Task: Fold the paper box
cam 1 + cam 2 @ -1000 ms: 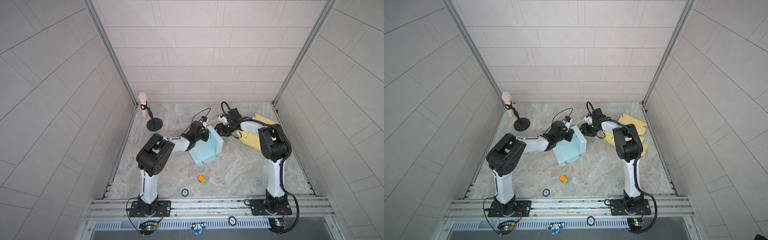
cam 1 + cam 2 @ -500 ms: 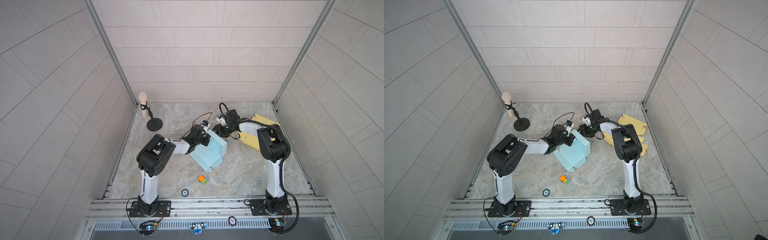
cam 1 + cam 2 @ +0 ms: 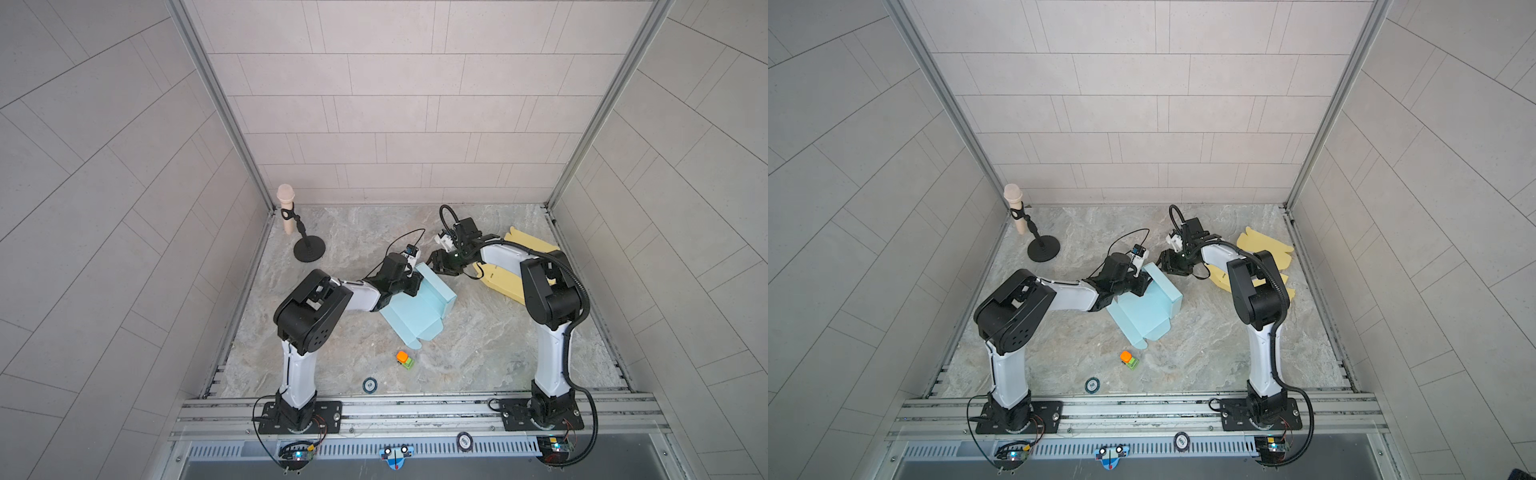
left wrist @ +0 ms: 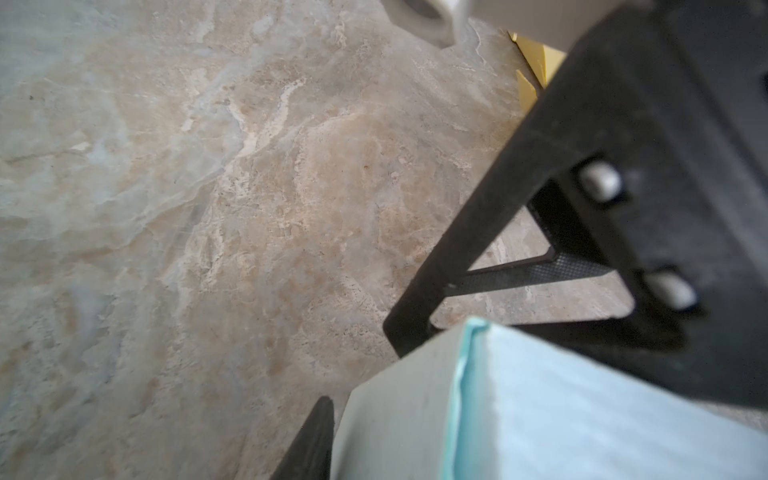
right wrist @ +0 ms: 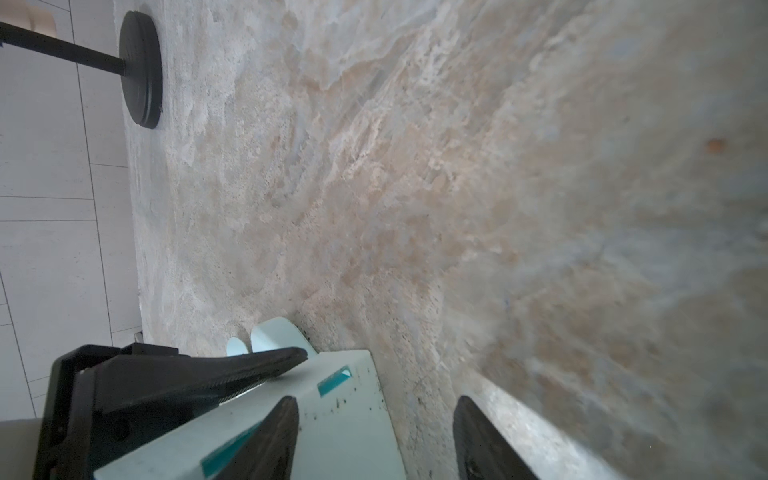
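The light-blue paper box (image 3: 415, 316) is lying mid-way across the floor (image 3: 478, 357), long axis near-to-far, tab pointing near. The left gripper (image 3: 412, 286) is straddling its far wall, grip unclear. The right gripper (image 5: 374, 436) is gaping wide alongside.

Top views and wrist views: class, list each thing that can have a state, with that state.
blue paper box: partly folded, one wall raised
left claw: at the raised wall, grip unclear
right claw: open, at the box's corner
yellow sheets: flat, unfolded
microphone: upright on its stand
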{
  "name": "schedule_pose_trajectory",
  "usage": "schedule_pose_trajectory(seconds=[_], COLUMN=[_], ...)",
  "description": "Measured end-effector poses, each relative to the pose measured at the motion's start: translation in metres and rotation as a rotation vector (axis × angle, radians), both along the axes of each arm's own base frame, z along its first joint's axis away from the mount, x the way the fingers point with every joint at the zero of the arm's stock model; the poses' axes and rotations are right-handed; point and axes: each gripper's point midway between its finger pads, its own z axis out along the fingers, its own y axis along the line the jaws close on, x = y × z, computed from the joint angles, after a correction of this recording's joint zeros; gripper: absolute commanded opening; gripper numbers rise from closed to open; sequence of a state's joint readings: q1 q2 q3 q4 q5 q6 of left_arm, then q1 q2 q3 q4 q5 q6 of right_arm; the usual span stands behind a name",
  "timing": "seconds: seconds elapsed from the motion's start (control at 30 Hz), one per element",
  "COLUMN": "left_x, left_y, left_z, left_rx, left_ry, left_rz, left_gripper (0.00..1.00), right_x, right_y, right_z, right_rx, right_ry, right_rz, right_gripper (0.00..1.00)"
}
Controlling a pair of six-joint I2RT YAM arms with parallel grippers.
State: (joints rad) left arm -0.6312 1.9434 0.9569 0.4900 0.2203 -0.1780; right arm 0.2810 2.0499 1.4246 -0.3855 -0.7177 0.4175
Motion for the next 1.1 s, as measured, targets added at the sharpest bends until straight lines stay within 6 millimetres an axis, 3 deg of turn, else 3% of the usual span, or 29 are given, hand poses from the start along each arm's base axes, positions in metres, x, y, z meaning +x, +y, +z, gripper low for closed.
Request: schedule_pose_trajectory(seconds=[0.27, 0.5, 0.73, 0.83, 0.97, 1.1], left_x=[-0.001, 0.001, 0.003, 0.004, 0.003, 0.002], left_y=[0.001, 0.002, 0.009, 0.010, 0.009, 0.011], left_z=[0.001, 0.001, -0.003, -0.004, -0.004, -0.006], left_rx=[0.004, 0.015, 0.055, 0.065, 0.066, 0.068], left_ry=[-0.005, -0.013, -0.025, -0.028, -0.030, -0.035], left_rz=[0.001, 0.001, 0.023, 0.026, 0.032, 0.053], left_gripper=[0.29, 0.31, 0.16, 0.18, 0.27, 0.27], right_x=[-0.011, -0.021, -0.028, -0.024, -0.025, -0.027], right_y=[-0.015, -0.011, -0.001, 0.001, 0.003, 0.007], right_z=[0.004, -0.002, -0.009, -0.008, -0.008, -0.011], right_rx=[-0.054, -0.051, -0.060, -0.054, -0.052, -0.064], right_ry=[-0.004, 0.009, 0.010, -0.001, 0.001, 0.001], right_rz=[-0.015, 0.000, 0.017, 0.010, 0.010, 0.014], right_gripper=[0.62, 0.61, 0.61, 0.60, 0.60, 0.60])
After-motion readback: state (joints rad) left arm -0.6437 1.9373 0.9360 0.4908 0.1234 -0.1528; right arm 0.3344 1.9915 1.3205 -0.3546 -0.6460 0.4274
